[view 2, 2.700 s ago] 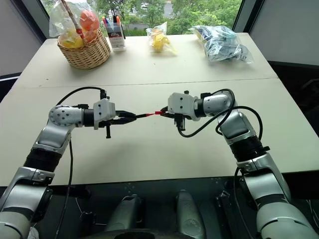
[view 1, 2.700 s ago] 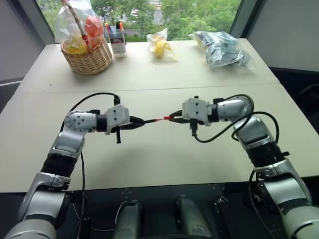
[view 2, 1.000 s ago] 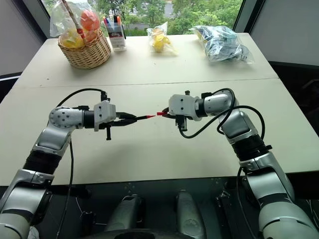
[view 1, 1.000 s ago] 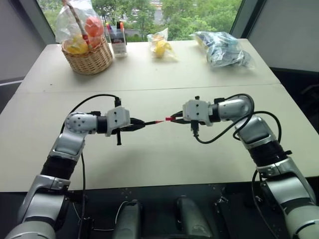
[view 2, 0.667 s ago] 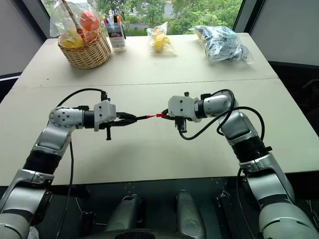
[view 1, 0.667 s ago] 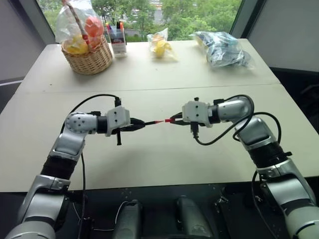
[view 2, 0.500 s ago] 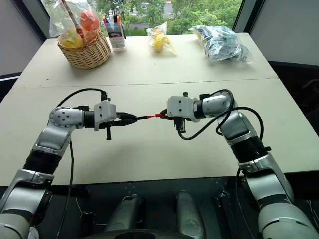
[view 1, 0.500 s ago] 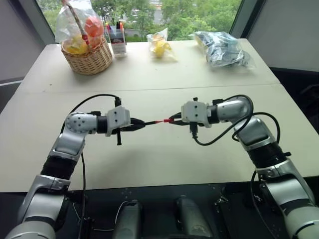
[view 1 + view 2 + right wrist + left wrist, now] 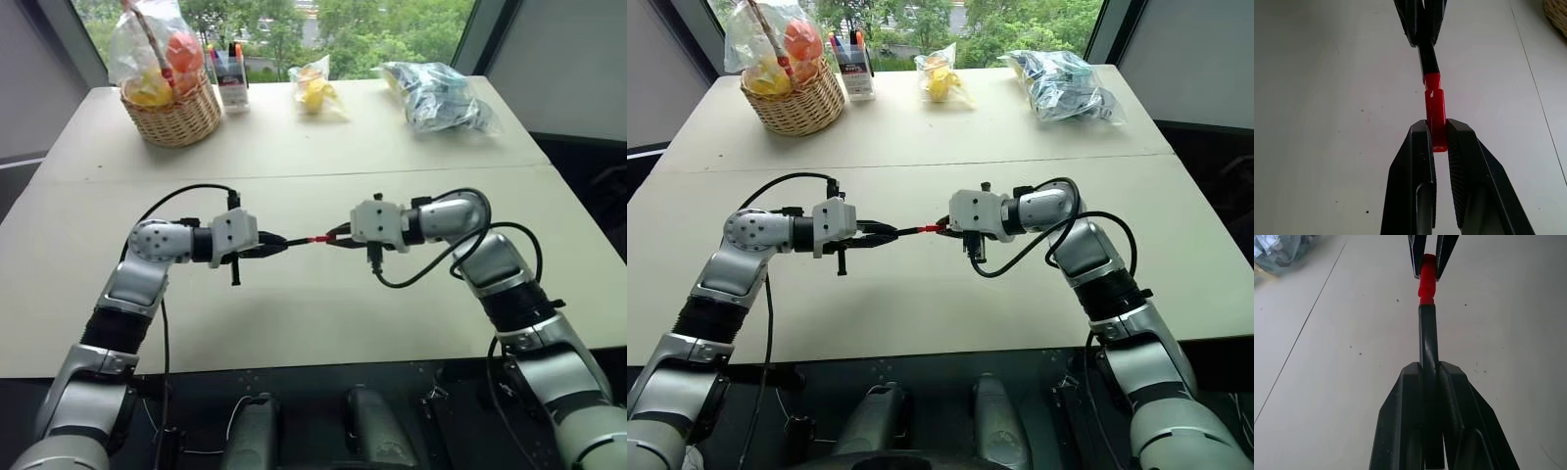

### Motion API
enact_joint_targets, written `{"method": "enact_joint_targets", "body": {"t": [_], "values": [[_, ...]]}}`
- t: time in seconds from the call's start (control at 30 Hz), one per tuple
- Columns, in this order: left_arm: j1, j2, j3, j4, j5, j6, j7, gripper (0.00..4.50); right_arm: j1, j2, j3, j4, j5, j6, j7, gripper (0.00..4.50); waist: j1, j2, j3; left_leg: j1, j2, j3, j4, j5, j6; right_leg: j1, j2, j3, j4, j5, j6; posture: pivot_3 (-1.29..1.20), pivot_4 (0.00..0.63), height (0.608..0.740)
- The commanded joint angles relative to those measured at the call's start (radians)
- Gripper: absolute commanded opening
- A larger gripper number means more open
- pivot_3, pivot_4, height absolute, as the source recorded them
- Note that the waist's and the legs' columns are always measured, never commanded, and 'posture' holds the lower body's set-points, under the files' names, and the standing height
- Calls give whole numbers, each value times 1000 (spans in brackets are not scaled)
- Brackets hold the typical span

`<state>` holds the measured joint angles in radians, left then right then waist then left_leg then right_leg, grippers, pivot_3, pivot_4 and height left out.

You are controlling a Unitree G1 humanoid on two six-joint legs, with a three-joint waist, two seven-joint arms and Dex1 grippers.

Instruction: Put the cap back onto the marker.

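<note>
Above the middle of the table, my left gripper (image 9: 272,244) is shut on the black marker (image 9: 294,241), which points right and is level. In the left wrist view the marker (image 9: 1427,340) runs out from between my fingers (image 9: 1400,396). My right gripper (image 9: 339,236) faces it, shut on the small red cap (image 9: 320,238). In the right wrist view the cap (image 9: 1435,110) sticks out from between the pads (image 9: 1421,147). Its far end meets the red end of the marker (image 9: 1426,54), in line with it.
Along the far edge of the pale table (image 9: 294,323) stand a wicker basket (image 9: 178,110) of wrapped fruit, a holder of coloured markers (image 9: 231,78), a small bag with yellow items (image 9: 315,90) and a crumpled plastic bag (image 9: 436,96). A seam (image 9: 294,178) crosses the tabletop.
My right gripper has edged left with the cap, closing the small gap to the marker's red end. The left gripper and the marker have stayed still.
</note>
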<state>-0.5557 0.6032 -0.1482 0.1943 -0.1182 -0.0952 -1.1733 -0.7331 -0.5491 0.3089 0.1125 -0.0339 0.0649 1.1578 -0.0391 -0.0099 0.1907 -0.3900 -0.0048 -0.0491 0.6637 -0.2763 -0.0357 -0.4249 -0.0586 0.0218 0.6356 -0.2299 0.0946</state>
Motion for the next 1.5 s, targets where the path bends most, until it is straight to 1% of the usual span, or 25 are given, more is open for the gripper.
{"method": "enact_joint_targets", "body": {"t": [0.03,0.33,0.57,0.73,0.8,1.17,1.37,1.5], "values": [[-2,-7,0,-34,-9,-12,10,0,-14,13,2,-23,9,0,-6,23,0,0,0,0,0,0,0,0,0,0,0,0,0,0,0,0,150,740],[-1,-18,-9,13,21,-106,21,0,-25,34,20,-21,9,22,12,23,0,0,0,0,0,0,0,0,0,0,0,0,0,0,0,0,150,740],[-28,-22,-22,65,34,-154,5,0,-16,51,47,-66,3,41,21,23,0,0,0,0,0,0,0,0,0,0,0,0,0,0,0,0,150,740],[-50,-19,-21,91,34,-160,-6,0,-10,59,68,-88,-18,28,15,23,0,0,0,0,0,0,0,0,0,0,0,0,0,0,0,0,150,740],[-55,-21,-16,91,27,-148,-6,0,-14,79,68,-103,-21,22,-7,23,0,0,0,0,0,0,0,0,0,0,0,0,0,0,0,0,150,740],[-59,-48,-9,45,2,-111,4,0,-1,125,88,-174,-18,34,-25,23,0,0,0,0,0,0,0,0,0,0,0,0,0,0,0,0,150,740],[-65,-64,-12,34,-1,-106,8,0,-5,127,95,-162,-29,18,-16,23,0,0,0,0,0,0,0,0,0,0,0,0,0,0,0,0,150,740],[-58,-55,-1,33,0,-102,12,0,-8,112,83,-123,-46,-11,-22,23,0,0,0,0,0,0,0,0,0,0,0,0,0,0,0,0,150,740]]}}
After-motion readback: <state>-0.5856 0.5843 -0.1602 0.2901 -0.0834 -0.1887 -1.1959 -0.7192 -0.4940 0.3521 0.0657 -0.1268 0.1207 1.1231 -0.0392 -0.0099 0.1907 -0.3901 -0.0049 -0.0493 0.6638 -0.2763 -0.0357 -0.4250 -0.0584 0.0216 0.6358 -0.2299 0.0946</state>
